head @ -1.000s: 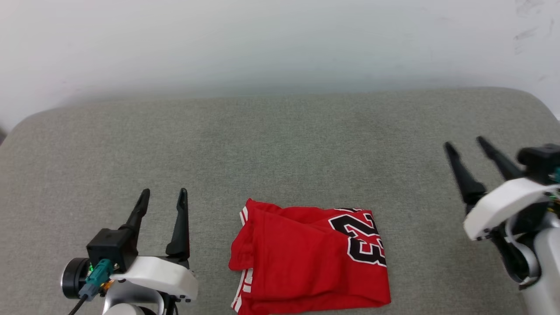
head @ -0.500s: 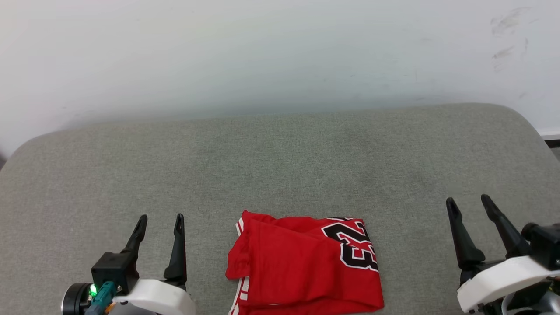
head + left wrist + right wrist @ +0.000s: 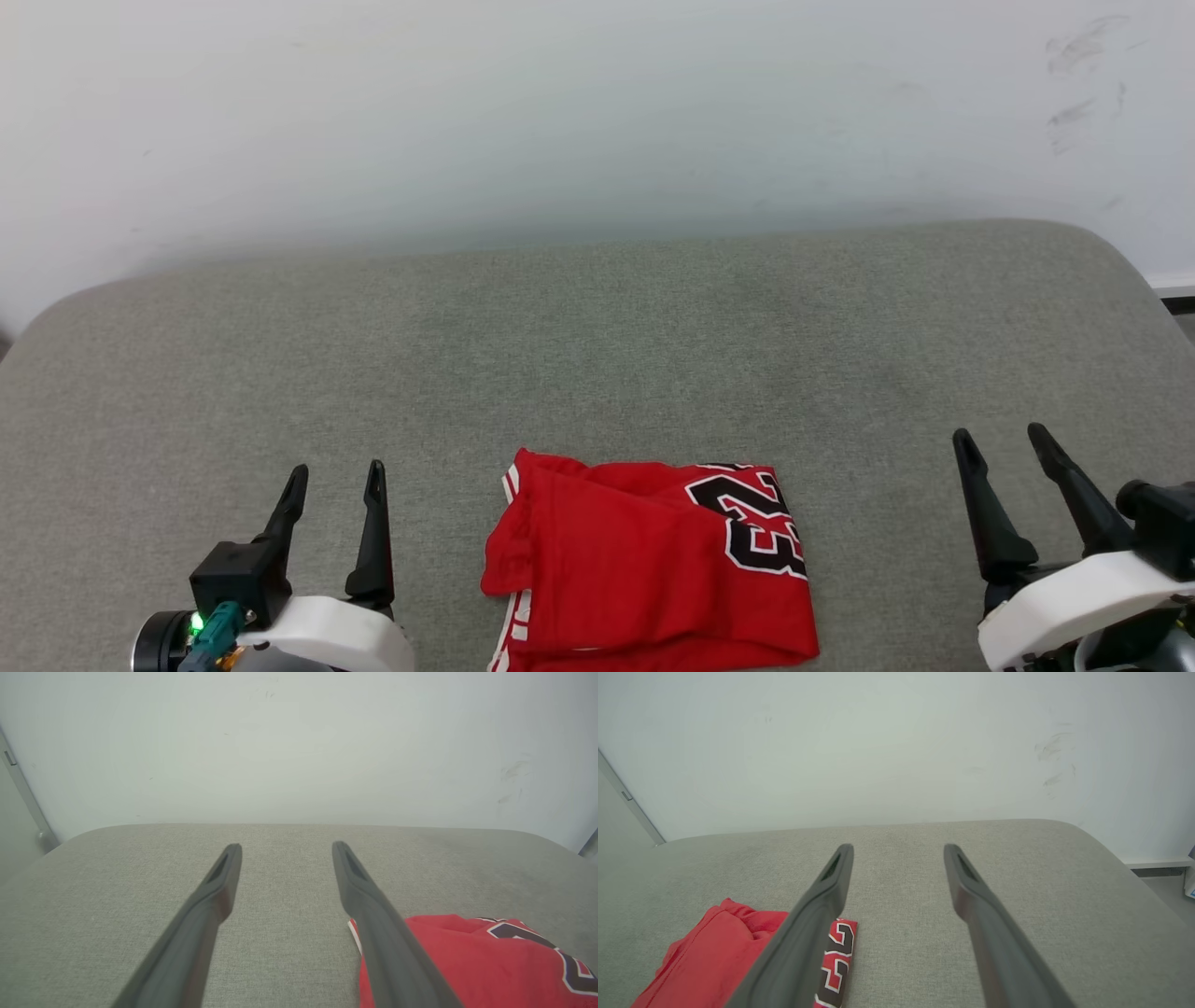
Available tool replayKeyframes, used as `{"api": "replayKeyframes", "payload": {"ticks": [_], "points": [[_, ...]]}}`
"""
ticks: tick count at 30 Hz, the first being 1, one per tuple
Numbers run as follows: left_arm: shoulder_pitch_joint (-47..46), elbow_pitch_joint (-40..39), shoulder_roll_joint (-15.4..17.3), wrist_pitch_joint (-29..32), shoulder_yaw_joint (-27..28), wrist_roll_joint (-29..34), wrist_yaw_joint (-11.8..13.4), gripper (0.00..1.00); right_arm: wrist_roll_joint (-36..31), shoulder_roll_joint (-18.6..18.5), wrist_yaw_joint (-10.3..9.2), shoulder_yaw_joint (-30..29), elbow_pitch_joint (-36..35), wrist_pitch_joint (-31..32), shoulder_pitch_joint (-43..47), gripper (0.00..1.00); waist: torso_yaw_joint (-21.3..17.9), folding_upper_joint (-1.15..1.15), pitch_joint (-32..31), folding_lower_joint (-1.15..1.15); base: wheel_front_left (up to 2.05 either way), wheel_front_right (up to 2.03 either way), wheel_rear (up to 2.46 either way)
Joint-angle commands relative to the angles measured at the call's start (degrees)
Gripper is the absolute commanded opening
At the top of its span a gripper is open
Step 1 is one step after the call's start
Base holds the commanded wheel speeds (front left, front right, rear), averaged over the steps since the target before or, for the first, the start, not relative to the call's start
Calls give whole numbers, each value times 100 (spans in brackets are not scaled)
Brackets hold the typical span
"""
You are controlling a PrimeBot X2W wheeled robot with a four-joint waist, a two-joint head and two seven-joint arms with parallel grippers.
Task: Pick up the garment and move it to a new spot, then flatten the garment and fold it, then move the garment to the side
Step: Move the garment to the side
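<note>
Head view: the folded garment (image 3: pixel 635 569) is being cut off at the bottom edge. The left gripper (image 3: pixel 337 467) and right gripper (image 3: pixel 999 431) are being held with fingers apart, empty, flanking it.

thin red cloth garment (image 3: pixel 644 569), matt grey woven cushion (image 3: pixel 597 355), smooth white wall (image 3: pixel 560 112)

Grey-green fabric surface (image 3: pixel 597 327), rounded corners; pale wall (image 3: pixel 523 112) behind, dark scuff marks (image 3: pixel 1074 51) upper right.
</note>
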Motion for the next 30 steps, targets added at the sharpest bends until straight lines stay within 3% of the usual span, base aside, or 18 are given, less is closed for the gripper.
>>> {"api": "replayKeyframes", "payload": {"ticks": [1,5,10,14,17,23,30], "points": [[-75,3,-28,-43,34,-7,-17,100,48,4,-2,-59,0,28,22,100,24,0,16,0,0,0,0],[-93,2,-67,-57,127,-3,-15,100,339,-49,-2,-254,122,198,-57,100,83,0,47,0,0,0,0],[-136,-58,-152,-77,218,61,-55,100,1208,-498,-2,-918,773,572,-364,100,200,0,111,0,0,0,0],[-208,-54,-194,-85,251,141,-108,100,1932,-956,-1,-1032,1528,1340,-581,100,343,0,173,0,0,0,0],[-279,-75,-242,-91,272,193,-160,100,2521,-1060,-1,-953,1920,1947,-673,100,473,0,296,0,0,0,0],[-525,-69,-331,-95,262,325,-278,100,3501,-762,-1,-570,2596,3153,-926,100,740,0,685,0,0,0,0],[-751,-14,-420,-96,270,433,-377,100,4370,-419,-1,-74,3055,3443,-1342,100,948,0,1013,0,0,0,0]]}}
